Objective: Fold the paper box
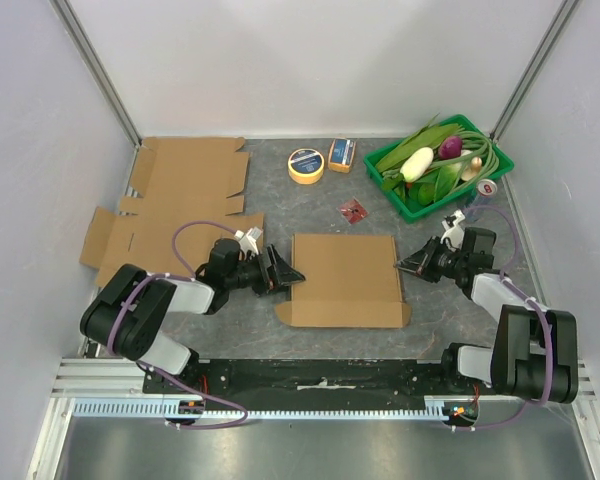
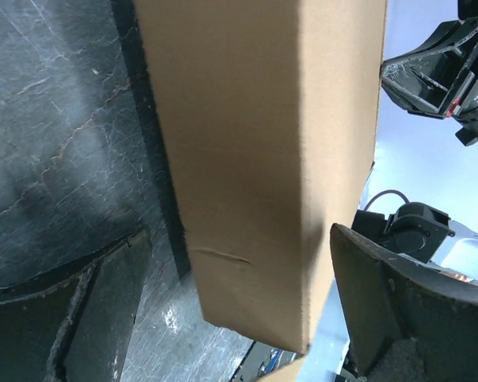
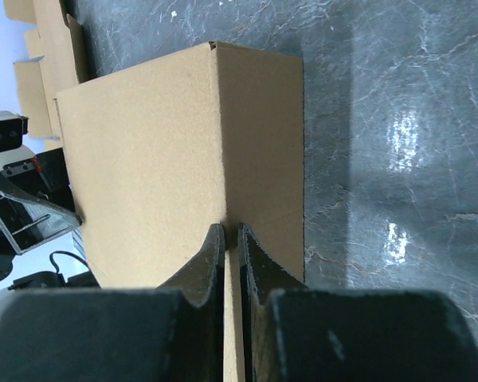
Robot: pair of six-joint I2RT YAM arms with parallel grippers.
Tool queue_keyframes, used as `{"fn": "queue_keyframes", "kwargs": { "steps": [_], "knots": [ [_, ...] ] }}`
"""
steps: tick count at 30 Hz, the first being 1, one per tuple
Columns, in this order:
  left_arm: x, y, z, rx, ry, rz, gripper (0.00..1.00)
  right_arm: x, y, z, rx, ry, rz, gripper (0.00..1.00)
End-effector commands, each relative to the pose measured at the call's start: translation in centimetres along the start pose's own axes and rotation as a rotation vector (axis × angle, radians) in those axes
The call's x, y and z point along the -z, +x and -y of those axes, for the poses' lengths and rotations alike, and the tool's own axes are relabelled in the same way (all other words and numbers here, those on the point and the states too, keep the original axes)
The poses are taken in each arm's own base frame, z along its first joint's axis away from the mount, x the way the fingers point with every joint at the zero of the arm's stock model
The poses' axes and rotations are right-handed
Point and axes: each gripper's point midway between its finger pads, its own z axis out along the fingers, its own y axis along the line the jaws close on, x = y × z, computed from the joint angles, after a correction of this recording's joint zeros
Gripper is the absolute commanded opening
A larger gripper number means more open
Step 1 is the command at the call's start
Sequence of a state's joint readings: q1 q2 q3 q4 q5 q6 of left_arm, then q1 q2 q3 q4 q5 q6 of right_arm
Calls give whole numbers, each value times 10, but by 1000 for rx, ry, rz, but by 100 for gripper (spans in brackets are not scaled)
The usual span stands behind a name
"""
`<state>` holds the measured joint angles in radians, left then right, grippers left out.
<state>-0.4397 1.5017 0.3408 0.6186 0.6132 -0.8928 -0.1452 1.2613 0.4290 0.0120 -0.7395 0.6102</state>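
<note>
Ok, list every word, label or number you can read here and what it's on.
Nothing can be read.
tape roll: dark label, too small.
orange box: print too small.
red packet: blurred.
cardboard box: plain, no print.

Pretty bright in here, even light from overhead bouncing off the white walls point(image 1: 280, 60), shadows are soft. Shiny glare patches on the dark table point(image 3: 398, 135). Left wrist shot's mushy: the paper box point(image 2: 263, 159) looks smeared up close.

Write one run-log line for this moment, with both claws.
left claw: open, around paper box left edge | right claw: shut on its right edge
</note>
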Motion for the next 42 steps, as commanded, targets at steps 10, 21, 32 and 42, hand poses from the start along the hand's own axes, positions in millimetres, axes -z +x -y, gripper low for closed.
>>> {"fn": "queue_keyframes", "kwargs": {
  "steps": [10, 21, 32, 42],
  "knots": [
    [-16, -11, 46, 6, 186, -32, 96, 5, 20, 69, -108, 256, -15, 3],
    [-2, 2, 73, 205, 376, -73, 52, 20, -10, 20, 70, 233, 83, 30],
    [31, 2, 72, 504, 235, -86, 49, 55, 27, -225, 1143, -10, 148, 98],
    [75, -16, 84, 706, 37, -123, 49, 51, 145, -276, 1801, -14, 52, 98]
  ]
}}
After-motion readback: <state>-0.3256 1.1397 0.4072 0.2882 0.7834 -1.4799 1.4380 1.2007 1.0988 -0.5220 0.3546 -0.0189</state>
